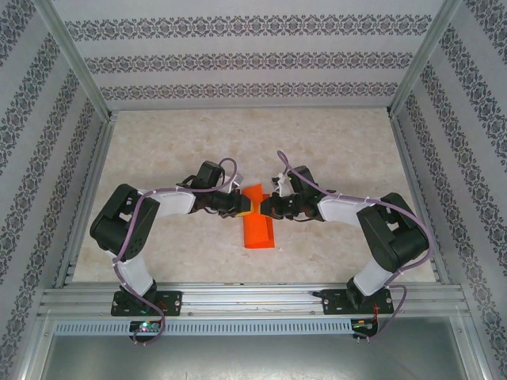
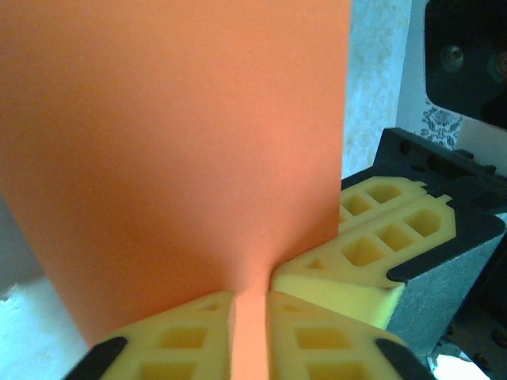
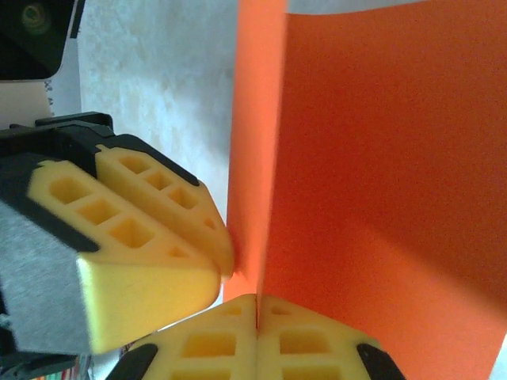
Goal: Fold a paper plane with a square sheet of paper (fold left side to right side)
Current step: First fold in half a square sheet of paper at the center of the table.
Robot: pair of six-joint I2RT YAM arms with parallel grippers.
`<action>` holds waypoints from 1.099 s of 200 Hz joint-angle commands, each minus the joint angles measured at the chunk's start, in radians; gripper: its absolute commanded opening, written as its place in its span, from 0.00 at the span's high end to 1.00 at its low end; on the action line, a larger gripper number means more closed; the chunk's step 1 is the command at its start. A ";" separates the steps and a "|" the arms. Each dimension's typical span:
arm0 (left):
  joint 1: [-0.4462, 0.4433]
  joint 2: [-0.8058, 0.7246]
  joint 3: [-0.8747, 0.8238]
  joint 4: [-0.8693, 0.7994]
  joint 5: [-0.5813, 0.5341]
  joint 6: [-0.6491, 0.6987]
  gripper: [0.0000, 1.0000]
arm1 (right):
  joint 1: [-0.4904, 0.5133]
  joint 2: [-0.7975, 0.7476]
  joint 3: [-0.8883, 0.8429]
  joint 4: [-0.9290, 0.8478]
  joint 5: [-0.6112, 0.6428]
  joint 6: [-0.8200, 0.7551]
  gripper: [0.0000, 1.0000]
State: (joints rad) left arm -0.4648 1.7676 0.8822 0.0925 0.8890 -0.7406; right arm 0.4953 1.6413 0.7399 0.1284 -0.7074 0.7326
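Observation:
The square sheet of paper is bright orange and folded into a narrow strip on the table's middle, with its far end raised between both grippers. My left gripper meets that end from the left. In the left wrist view its yellow jaws stand a little apart, and a band of the paper runs down into the gap. My right gripper comes from the right. Its jaws are pressed together on the paper's edge. The left gripper's fingers touch the lighter outer layer.
The marble-patterned tabletop is walled on three sides by patterned panels behind metal frame posts. A metal rail with both arm bases runs along the near edge. The right gripper's fingers sit close beside the left gripper's.

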 commanded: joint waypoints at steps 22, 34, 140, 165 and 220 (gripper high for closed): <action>-0.008 -0.127 -0.005 -0.089 -0.124 0.032 0.62 | 0.007 0.028 0.023 -0.052 0.071 -0.031 0.98; -0.008 -0.148 0.006 -0.156 -0.180 0.060 0.56 | 0.010 0.033 0.026 -0.062 0.088 -0.038 0.98; -0.083 -0.036 0.076 -0.332 -0.287 0.114 0.41 | 0.034 0.076 0.064 -0.120 0.135 -0.065 0.96; -0.096 -0.001 0.097 -0.339 -0.303 0.106 0.43 | 0.035 0.075 0.064 -0.130 0.141 -0.071 0.95; -0.120 0.069 0.150 -0.406 -0.360 0.086 0.58 | 0.036 0.071 0.064 -0.142 0.151 -0.075 0.90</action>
State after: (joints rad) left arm -0.5640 1.8072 0.9974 -0.2367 0.5751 -0.6464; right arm 0.5201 1.7077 0.7845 0.0059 -0.5758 0.6765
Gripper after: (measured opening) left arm 0.455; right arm 0.083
